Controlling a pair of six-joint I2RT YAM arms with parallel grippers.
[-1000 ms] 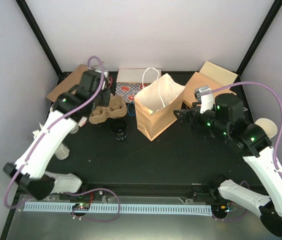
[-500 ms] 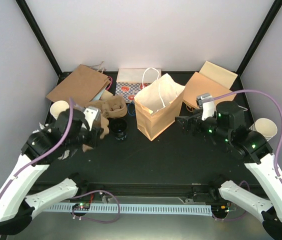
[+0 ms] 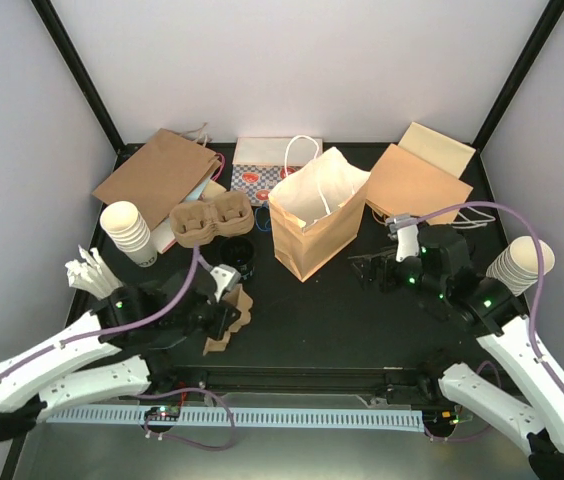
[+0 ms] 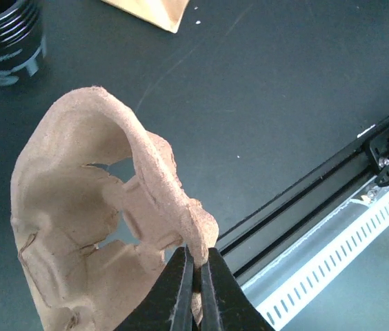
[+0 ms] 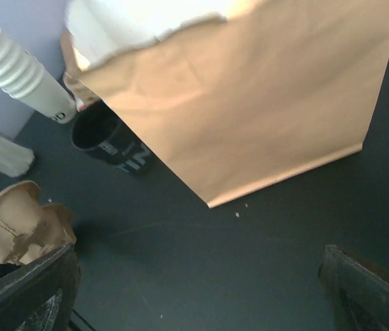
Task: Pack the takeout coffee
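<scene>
The black takeout coffee cup (image 3: pixel 239 258) stands upright on the table just beside the left side of the open brown paper bag (image 3: pixel 312 215). The left gripper (image 4: pixel 196 276) is clenched on the rim of a brown pulp cup carrier (image 4: pixel 91 207), which is held tilted on edge, nearer than the bag and to its left. The right gripper (image 3: pixel 370 268) sits near the bag's right side, fingers spread wide and grasping nothing. A second carrier (image 3: pixel 210 218) lies left of the bag, beyond the cup.

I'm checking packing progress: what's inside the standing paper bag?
Only the pale inner walls of the paper bag show through its open mouth; no cup is visible. Its floor is hidden by its own sides. One coffee cup stands outside, beside it.
</scene>
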